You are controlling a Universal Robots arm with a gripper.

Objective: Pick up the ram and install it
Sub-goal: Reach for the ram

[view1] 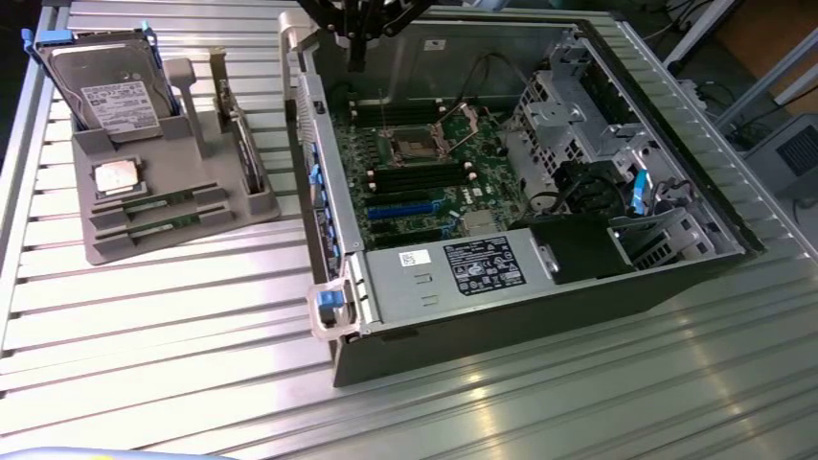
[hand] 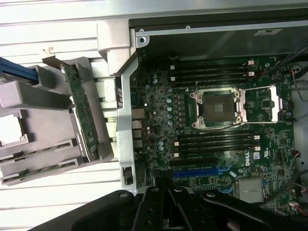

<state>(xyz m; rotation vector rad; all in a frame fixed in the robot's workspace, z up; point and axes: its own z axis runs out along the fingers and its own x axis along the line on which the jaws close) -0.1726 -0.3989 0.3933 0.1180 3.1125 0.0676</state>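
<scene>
Exterior view: high, oblique over the open grey metal computer case (view1: 511, 331). Wrist view: nearer, straight down; both share its green motherboard (hand: 163, 120).

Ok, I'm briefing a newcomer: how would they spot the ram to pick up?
Find the grey holder tray beside the open computer case. In slots at the tray's end farthest from the hard drive sits the ram: two long, thin green sticks, unlike the square silver CPU chip.

In the exterior view, you are facing a holder (view1: 237, 206) sitting upper left on the table (view1: 167, 335), the ram (hand: 81, 113) standing in slots at its end nearest you, and the case (view1: 537, 321) lying centre and right.
</scene>
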